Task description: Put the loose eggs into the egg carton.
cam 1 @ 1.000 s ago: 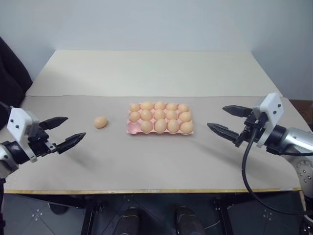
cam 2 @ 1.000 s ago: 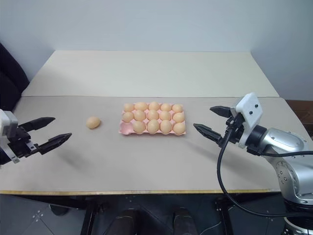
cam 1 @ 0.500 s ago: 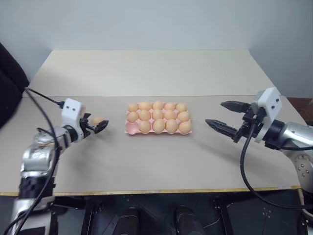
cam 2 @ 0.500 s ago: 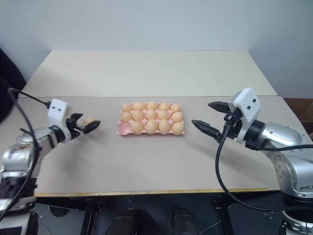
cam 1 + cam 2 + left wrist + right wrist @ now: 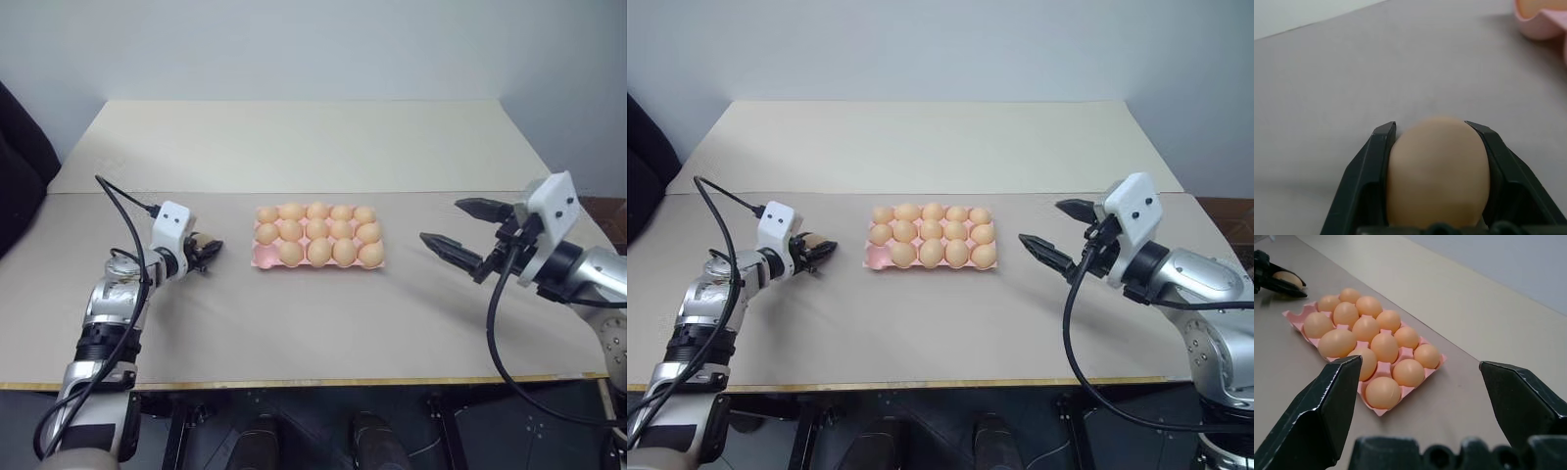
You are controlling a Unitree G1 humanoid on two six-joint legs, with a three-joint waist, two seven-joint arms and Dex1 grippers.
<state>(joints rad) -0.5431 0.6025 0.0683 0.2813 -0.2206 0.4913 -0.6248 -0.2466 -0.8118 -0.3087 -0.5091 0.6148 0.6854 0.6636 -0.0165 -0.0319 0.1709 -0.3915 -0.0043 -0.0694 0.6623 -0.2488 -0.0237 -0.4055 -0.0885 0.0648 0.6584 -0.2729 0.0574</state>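
Note:
One loose egg [image 5: 1437, 171], light orange-brown, sits between the black fingers of my left gripper [image 5: 206, 250], which is shut on it low over the table, a short way left of the egg carton. The pale pink egg carton [image 5: 259, 258] lies at the table's middle with several eggs in its cups; its near-left corner cup looks empty. My right gripper [image 5: 441, 221] hovers open to the right of the carton, pointing at it, with nothing between its fingers. In the right wrist view, the carton [image 5: 1293, 316] lies ahead and the left gripper [image 5: 1283, 281] with its egg shows beyond it.
The beige table [image 5: 313, 323] has a seam across it behind the carton. A black cable [image 5: 118, 196] loops up from my left wrist. A dark object [image 5: 20, 166] stands beyond the table's left edge.
My left arm swung in from the near left to the loose egg, and its fingers closed on the egg. The right gripper stayed in place, open.

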